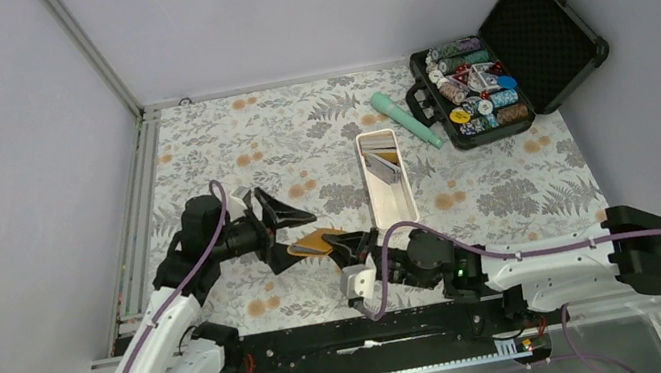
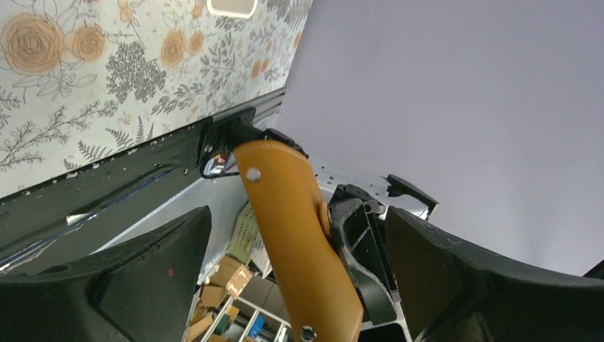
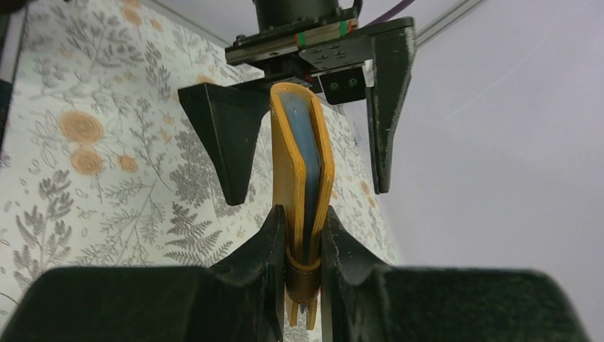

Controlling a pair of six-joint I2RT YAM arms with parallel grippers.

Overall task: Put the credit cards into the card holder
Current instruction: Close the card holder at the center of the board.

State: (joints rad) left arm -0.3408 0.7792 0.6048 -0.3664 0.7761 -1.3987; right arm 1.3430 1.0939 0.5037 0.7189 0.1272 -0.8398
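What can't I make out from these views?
- Top view: the credit cards in the white tray are too small to count.
- Right wrist view: the card holder is edge-on, so its pockets' contents are hidden; the right gripper covers its lower end.
- Left wrist view: top edge cuts off the white tray.
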